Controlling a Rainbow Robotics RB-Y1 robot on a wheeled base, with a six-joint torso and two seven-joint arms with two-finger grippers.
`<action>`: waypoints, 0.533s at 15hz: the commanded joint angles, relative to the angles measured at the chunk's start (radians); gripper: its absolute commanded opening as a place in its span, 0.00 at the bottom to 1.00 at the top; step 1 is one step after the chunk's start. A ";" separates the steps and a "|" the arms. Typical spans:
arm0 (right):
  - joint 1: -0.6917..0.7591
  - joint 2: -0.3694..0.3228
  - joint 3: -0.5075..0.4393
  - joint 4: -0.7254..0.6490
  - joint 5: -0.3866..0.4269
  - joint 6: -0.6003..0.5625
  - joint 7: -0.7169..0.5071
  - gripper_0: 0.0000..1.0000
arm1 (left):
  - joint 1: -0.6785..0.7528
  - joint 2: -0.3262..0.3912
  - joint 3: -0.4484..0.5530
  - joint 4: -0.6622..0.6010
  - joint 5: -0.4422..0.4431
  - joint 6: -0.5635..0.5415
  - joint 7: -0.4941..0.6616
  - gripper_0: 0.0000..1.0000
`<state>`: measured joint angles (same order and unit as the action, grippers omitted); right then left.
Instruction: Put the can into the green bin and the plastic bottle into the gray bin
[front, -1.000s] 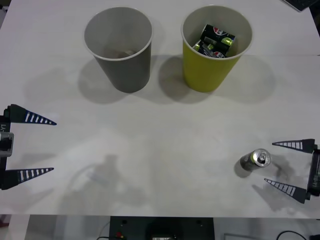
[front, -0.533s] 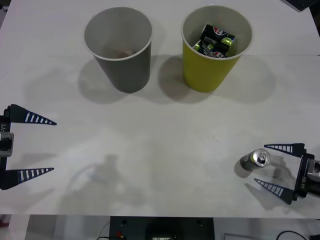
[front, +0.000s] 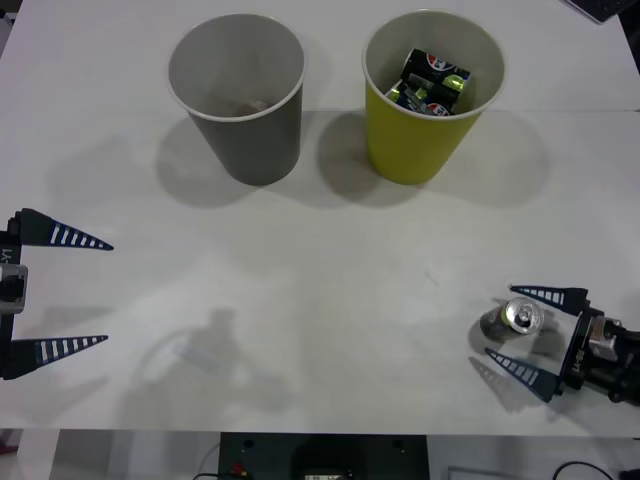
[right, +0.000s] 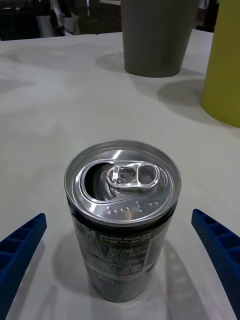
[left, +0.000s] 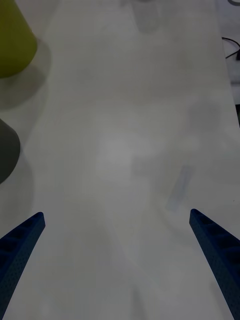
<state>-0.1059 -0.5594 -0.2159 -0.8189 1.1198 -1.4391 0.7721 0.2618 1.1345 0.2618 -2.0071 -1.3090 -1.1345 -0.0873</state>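
A small dark can with a silver top stands upright on the white table at the near right. My right gripper is open, one blue finger on each side of the can, not touching it. In the right wrist view the can stands between the open gripper fingertips. The gray bin stands at the far left-centre and the green bin to its right, with dark cans inside. My left gripper hangs open at the left edge. The plastic bottle is out of view.
The table's front edge runs just below both grippers. Beyond the can, the right wrist view takes in the gray bin and the green bin. Bare tabletop lies under the open left gripper.
My right gripper has moved left along the table, and its open fingers now straddle the can. The can, both bins and the left arm have not moved.
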 joint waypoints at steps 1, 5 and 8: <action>0.000 0.021 0.000 0.000 -0.011 0.013 -0.005 1.00 | 0.000 0.000 0.000 0.000 0.000 0.000 0.000 1.00; 0.002 0.042 -0.002 0.000 -0.023 0.011 -0.010 1.00 | 0.000 0.000 0.000 0.000 0.000 0.000 0.000 1.00; 0.002 0.046 -0.002 0.000 -0.025 0.011 -0.010 1.00 | 0.000 0.000 0.000 0.000 0.000 0.000 0.000 1.00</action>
<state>-0.1045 -0.5141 -0.2174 -0.8187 1.0953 -1.4281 0.7626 0.2618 1.1345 0.2618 -2.0071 -1.3090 -1.1345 -0.0873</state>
